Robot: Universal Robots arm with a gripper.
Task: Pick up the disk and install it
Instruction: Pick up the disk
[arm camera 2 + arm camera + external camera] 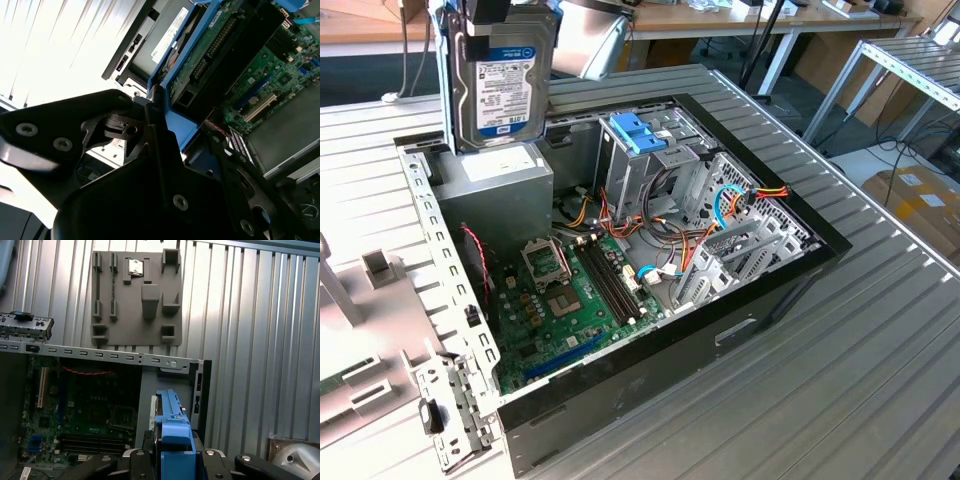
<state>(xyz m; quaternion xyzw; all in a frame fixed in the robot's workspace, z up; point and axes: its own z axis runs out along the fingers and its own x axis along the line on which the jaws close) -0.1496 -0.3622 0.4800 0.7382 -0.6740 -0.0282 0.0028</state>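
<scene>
The silver-black rectangular metal disk (506, 88), with its white label and blue strip, hangs upright in the air at the top of the exterior view. It is lifted clear of the open black desktop computer case (760, 300), which lies on the ribbed grey metal table (880, 380). The gripper (172, 456) holds it from above. In the first wrist view its black fingers (215, 462) are pressed in from either side of the disk's blue plastic side piece, pinching the drive across its thickness. The contact itself is partly hidden, so this grip is probably on the broad faces rather than on the side pieces. One finger lies over the upper part of the label face and the other is on the circuit-board side, and the narrow end points down toward the case. The disk sits over the corner with the big grey power-supply box (505, 185), not touching it. It is well apart from the light-blue plastic latch (638, 132) on the bare-metal drive cage (620, 175). The green motherboard (570, 300) lies exposed below. The pick-up is done, and the disk is not yet installed.
</scene>
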